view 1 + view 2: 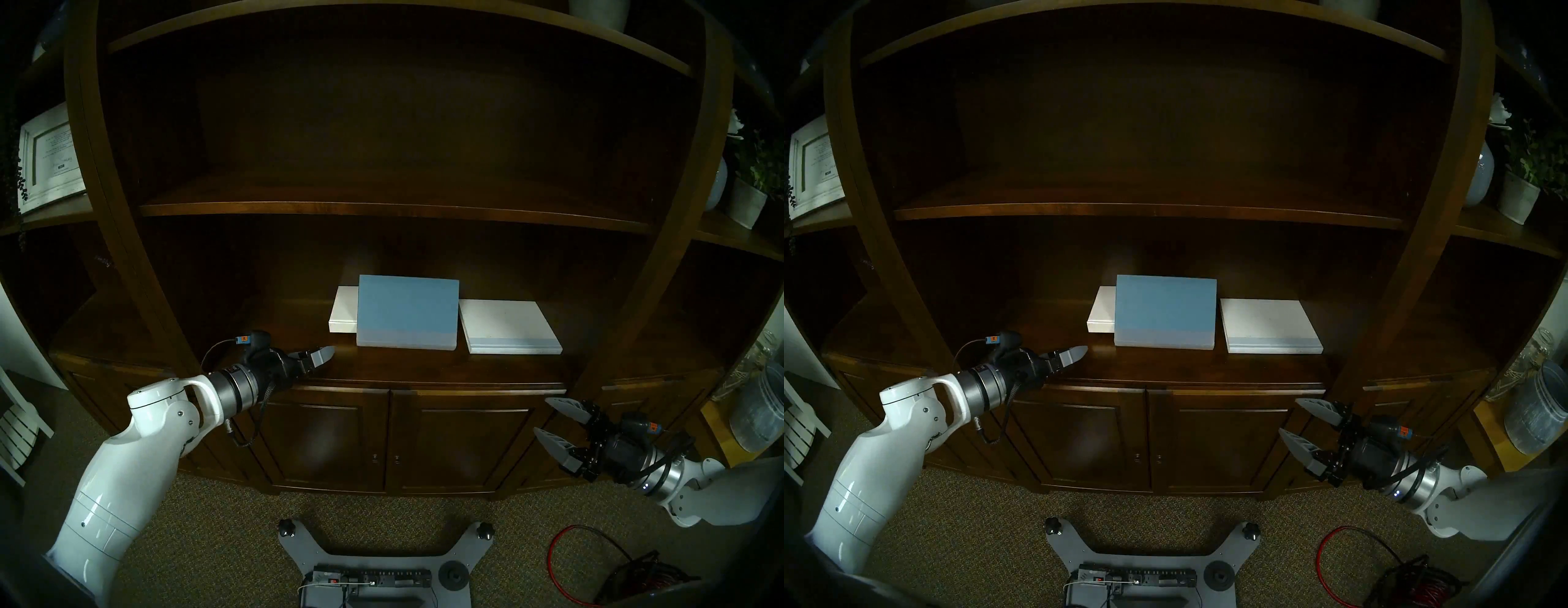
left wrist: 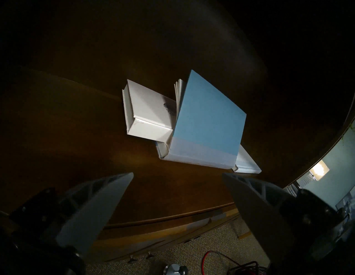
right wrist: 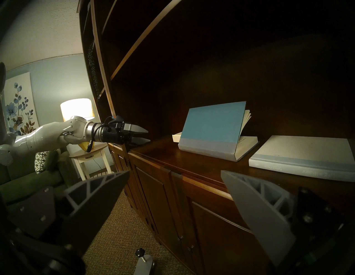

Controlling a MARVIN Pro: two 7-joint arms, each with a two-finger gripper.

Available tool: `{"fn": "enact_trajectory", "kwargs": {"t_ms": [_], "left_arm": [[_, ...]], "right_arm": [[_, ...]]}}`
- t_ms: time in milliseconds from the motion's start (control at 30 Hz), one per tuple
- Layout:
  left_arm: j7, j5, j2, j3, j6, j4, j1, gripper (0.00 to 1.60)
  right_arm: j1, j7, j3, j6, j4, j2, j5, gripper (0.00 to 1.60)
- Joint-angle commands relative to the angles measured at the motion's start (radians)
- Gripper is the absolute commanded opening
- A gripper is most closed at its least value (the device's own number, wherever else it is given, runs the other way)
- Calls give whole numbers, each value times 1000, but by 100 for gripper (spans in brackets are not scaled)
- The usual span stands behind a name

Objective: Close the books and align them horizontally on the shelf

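Observation:
Three books lie on the dark-brown shelf (image 1: 254, 335). The blue book (image 1: 407, 312) is in the middle, its cover raised at a slant with pages fanned beneath it, as the right wrist view (image 3: 213, 123) shows. The white book with the dark emblem (image 2: 149, 107) lies flat to its left, partly under the blue cover. The white book with the pale-blue strip (image 1: 505, 325) lies closed on the right. My left gripper (image 1: 326, 354) is open and empty above the shelf's front, left of the books. My right gripper (image 1: 541, 414) is open and empty, below the shelf's front edge.
Thinner upper boards (image 1: 382, 210) hang over the books. Cabinet doors (image 1: 390, 437) are below the shelf. A framed certificate (image 1: 51, 161) stands at the left, a potted plant (image 1: 746, 199) and glass jars (image 1: 759, 412) at the right. A red cable (image 1: 594, 564) lies on the carpet.

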Motion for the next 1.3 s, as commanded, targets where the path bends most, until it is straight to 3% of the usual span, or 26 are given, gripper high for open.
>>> {"fn": "enact_trajectory", "kwargs": {"t_ms": [0, 767, 800, 833, 867, 900, 967, 1033, 1133, 1267], "left_arm": [[23, -41, -68, 11, 2, 27, -122, 160], [150, -119, -247, 58, 14, 185, -294, 160], [157, -121, -257, 61, 14, 195, -305, 145], [161, -123, -264, 61, 13, 197, -303, 119], [170, -126, -272, 68, 18, 218, -335, 110], [174, -129, -280, 65, 15, 216, -324, 114], [183, -132, -293, 67, 15, 230, -334, 141], [196, -137, -308, 70, 17, 254, -355, 142], [210, -143, -326, 70, 18, 281, -374, 160], [234, -153, -351, 69, 22, 327, -413, 160]], "right_arm": [[12, -1, 11, -3, -2, 5, 2, 160], [13, -1, 10, -3, -2, 5, 2, 160], [13, -1, 10, -3, -2, 5, 2, 160], [13, -1, 10, -3, -2, 5, 2, 160], [13, -1, 10, -3, -2, 6, 2, 160], [13, -1, 10, -4, -2, 6, 2, 160], [13, -1, 10, -4, -2, 6, 2, 160], [14, -1, 10, -4, -2, 6, 2, 160], [14, -1, 10, -4, -2, 6, 2, 160], [14, -1, 11, -4, -2, 6, 2, 160]]}}
